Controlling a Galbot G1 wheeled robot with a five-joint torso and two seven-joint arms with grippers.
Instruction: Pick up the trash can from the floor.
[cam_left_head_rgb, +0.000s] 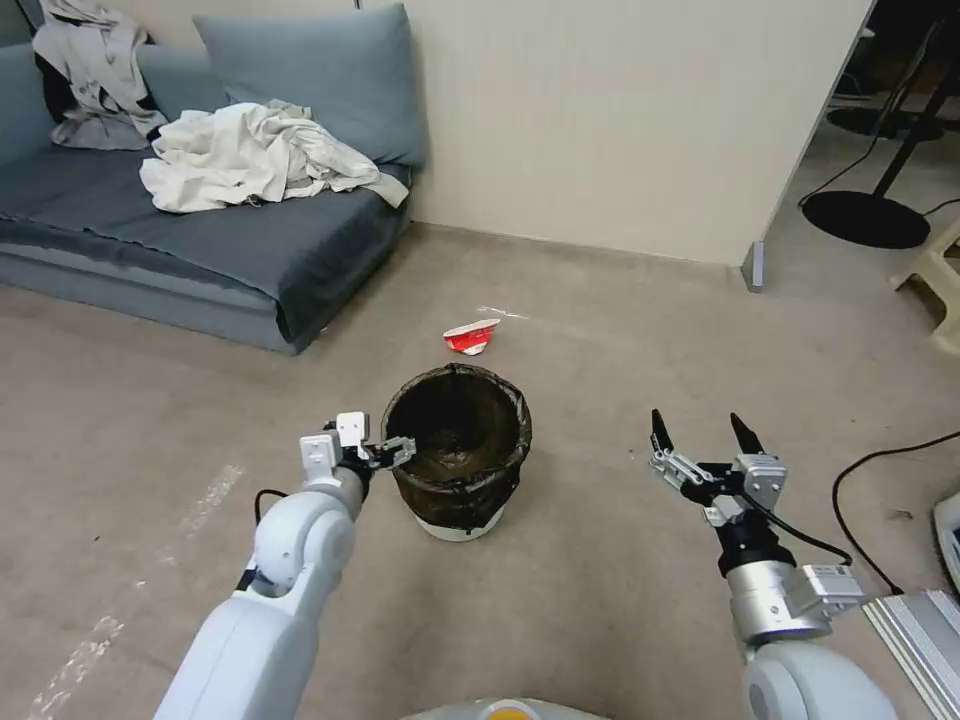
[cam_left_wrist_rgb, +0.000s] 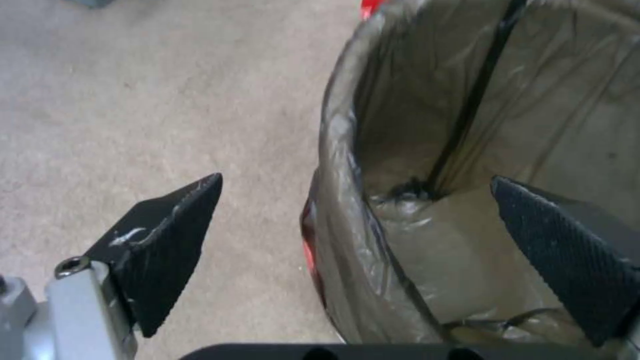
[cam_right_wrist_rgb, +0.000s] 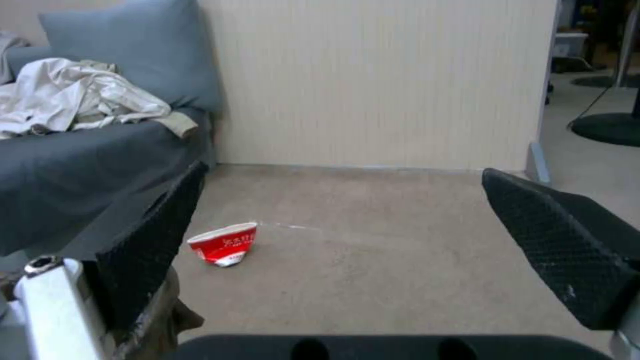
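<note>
The trash can (cam_left_head_rgb: 470, 480), a small round white bin lined with a dark bag folded over its rim, stands upright on the beige floor (cam_left_head_rgb: 620, 560). My left gripper (cam_left_head_rgb: 392, 450) is open at the can's left rim. In the left wrist view the trash can (cam_left_wrist_rgb: 467, 125) has its rim between the spread fingers of the left gripper (cam_left_wrist_rgb: 360, 225): one finger is outside over the carpet, the other is inside over the liner. Neither finger presses the rim. My right gripper (cam_left_head_rgb: 705, 430) hangs open to the right of the can, holding nothing.
A crushed red and white paper cup (cam_left_head_rgb: 471, 337) lies on the carpet just behind the can. A blue-grey sofa (cam_left_head_rgb: 200, 240) with heaped clothes stands at the back left. A black cable (cam_left_head_rgb: 880, 470), a beige stool (cam_left_head_rgb: 940, 280) and a round stand base (cam_left_head_rgb: 865, 218) are on the right.
</note>
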